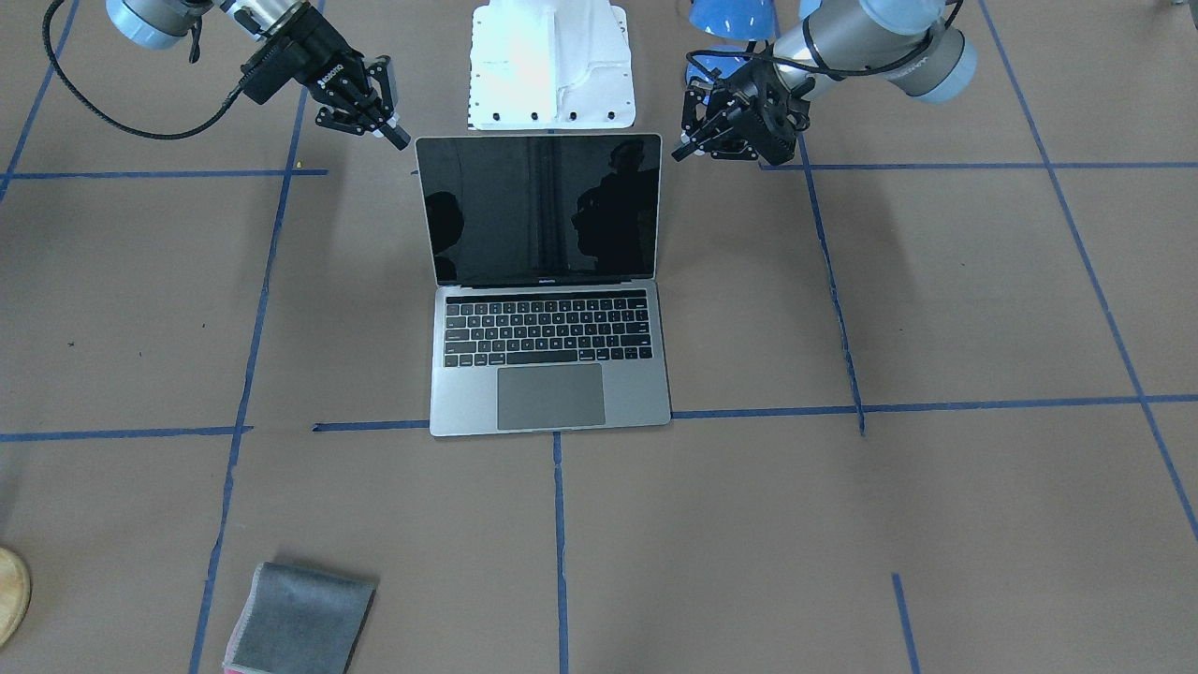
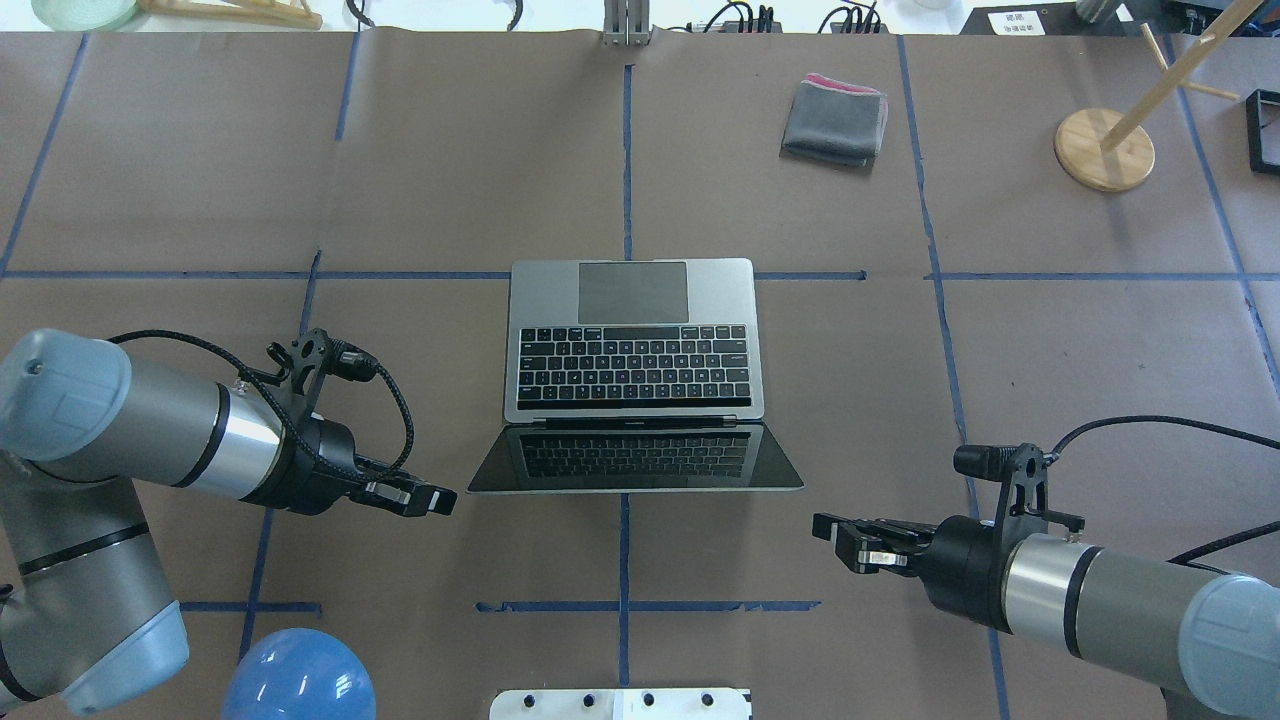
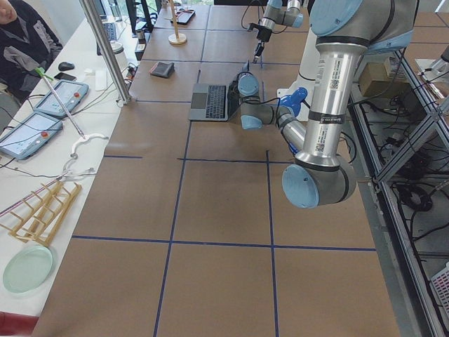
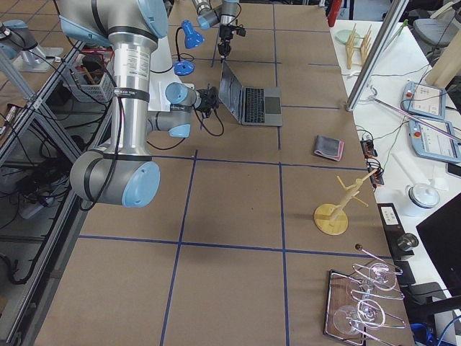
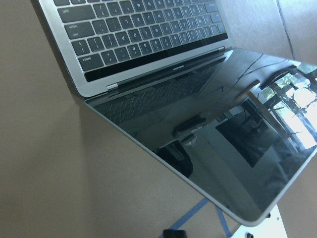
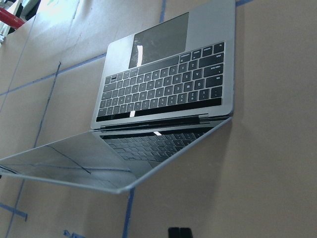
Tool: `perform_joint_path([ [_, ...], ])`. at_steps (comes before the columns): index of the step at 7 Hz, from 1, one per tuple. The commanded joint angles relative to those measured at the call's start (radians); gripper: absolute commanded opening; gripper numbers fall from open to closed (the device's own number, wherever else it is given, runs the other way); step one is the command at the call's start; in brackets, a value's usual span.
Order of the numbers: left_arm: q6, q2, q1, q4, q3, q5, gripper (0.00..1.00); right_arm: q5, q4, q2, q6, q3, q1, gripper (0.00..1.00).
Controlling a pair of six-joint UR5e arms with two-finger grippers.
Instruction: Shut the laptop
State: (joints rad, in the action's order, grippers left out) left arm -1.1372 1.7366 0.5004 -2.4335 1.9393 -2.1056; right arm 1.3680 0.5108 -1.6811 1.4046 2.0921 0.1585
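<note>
The grey laptop [image 1: 550,374] lies open mid-table, keyboard away from the robot, its black screen [image 1: 541,208] tilted back toward the robot base. It also shows in the overhead view [image 2: 632,350] and both wrist views [image 5: 148,29] [image 6: 168,89]. My left gripper [image 2: 440,500] hovers beside the screen's top corner on my left, fingers together and empty; the front view shows it as well [image 1: 681,148]. My right gripper [image 2: 822,528] hovers near the opposite top corner, also shut and empty, and appears in the front view [image 1: 398,136]. Neither touches the laptop.
A folded grey cloth [image 2: 835,120] lies at the far right of the table. A wooden stand [image 2: 1105,150] is further right. A blue lamp [image 2: 300,675] and the white robot base [image 1: 552,65] sit behind the screen. Blue tape lines cross the brown table.
</note>
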Motion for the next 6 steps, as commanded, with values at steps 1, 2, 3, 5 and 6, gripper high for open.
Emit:
perform_joint_path([
  [1,-0.056,0.001,-0.048,-0.019,0.0,0.083,0.03,-0.039,0.005,0.061,0.004,-0.023,-0.005,0.05],
  [2,-0.056,0.0,-0.072,-0.019,0.0,0.093,0.03,-0.041,0.003,0.061,0.004,-0.027,-0.007,0.05],
  [3,-0.058,0.001,-0.074,-0.021,0.001,0.091,0.03,-0.041,0.005,0.061,0.004,-0.029,-0.007,0.05],
  [5,-0.079,0.017,-0.074,-0.022,0.012,0.09,0.01,-0.041,0.005,0.063,0.004,-0.029,-0.005,0.05],
  [6,-0.137,0.046,-0.074,-0.022,0.012,0.09,0.0,-0.041,0.005,0.064,0.004,-0.026,-0.005,0.05],
])
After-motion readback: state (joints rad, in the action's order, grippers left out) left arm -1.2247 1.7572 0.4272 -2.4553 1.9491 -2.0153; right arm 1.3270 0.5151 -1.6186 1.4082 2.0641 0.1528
